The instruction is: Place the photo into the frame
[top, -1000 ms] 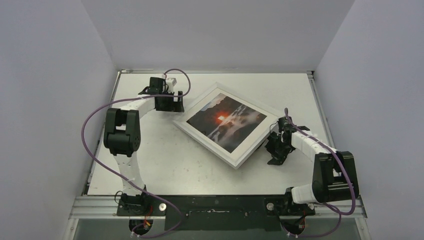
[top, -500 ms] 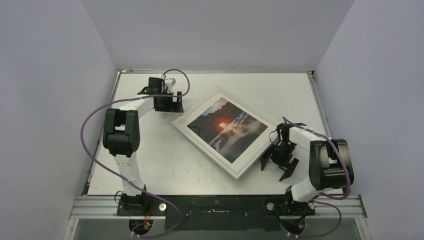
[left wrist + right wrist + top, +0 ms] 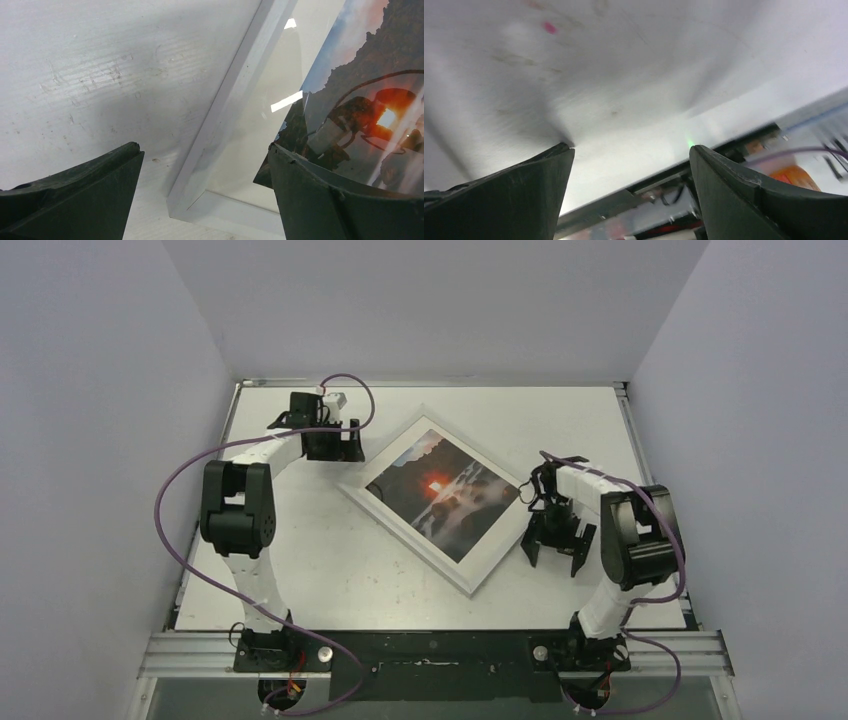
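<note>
The sunset landscape photo (image 3: 445,495) is lying inside the thin white rectangular frame (image 3: 404,536), slanting across the white worktop (image 3: 300,570). The left gripper (image 3: 345,445), spread wide, is straddling its left corner; the right gripper (image 3: 555,545), also spread, is hovering just beside the right edge.
</note>
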Tool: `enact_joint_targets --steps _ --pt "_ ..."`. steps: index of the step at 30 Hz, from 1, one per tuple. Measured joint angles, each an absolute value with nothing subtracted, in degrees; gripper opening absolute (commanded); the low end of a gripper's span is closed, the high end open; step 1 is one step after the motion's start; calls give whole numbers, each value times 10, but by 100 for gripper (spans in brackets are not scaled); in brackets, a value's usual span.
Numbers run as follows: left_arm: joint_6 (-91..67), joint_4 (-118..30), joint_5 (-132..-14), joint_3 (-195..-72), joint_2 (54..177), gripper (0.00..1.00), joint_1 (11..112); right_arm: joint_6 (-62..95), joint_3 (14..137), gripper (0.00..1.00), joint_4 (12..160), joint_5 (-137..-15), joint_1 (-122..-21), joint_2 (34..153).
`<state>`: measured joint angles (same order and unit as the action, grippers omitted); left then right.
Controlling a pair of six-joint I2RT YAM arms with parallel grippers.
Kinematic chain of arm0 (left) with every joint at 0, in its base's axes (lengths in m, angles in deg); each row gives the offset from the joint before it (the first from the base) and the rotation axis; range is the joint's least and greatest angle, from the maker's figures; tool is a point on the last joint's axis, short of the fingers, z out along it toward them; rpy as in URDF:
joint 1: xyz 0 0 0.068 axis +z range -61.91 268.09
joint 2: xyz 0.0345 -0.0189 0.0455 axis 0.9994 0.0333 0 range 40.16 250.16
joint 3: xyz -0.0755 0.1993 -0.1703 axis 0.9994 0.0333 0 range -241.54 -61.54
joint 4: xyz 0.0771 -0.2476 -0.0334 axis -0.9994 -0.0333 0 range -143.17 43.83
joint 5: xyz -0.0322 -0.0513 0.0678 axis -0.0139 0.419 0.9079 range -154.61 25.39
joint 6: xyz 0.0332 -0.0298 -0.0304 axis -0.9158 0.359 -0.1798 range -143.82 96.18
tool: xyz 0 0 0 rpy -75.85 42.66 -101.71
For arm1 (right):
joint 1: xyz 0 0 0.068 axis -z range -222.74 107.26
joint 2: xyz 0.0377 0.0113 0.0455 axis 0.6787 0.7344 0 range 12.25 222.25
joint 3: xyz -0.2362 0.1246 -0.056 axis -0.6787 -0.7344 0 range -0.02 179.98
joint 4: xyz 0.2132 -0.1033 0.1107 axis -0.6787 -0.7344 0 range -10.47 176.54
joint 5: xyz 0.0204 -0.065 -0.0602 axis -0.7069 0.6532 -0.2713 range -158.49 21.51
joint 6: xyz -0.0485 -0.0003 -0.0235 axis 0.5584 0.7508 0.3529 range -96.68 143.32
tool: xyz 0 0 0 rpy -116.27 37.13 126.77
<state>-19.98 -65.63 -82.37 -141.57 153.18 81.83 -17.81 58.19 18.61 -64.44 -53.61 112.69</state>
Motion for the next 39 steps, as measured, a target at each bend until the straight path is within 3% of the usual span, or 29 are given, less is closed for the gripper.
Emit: enact_joint_targets --steps 8,12,18,23,30,39 --pt "-195 -699 -854 -1417 1504 97 858 -176 547 90 398 -672 -522 924" --pt "-191 -704 -861 -1405 1447 97 900 -169 550 90 512 -632 -523 896" --pt "-186 -629 -853 -1276 1316 96 976 -52 329 90 899 -494 -601 808" --pt "-178 -467 -825 -1069 1239 97 986 24 263 90 1056 -401 -597 843" --pt "-146 -192 -776 -855 1226 97 975 105 218 90 1215 -355 -563 898" --pt "-155 -42 -700 -841 1238 96 923 146 134 90 1424 -368 -509 988"
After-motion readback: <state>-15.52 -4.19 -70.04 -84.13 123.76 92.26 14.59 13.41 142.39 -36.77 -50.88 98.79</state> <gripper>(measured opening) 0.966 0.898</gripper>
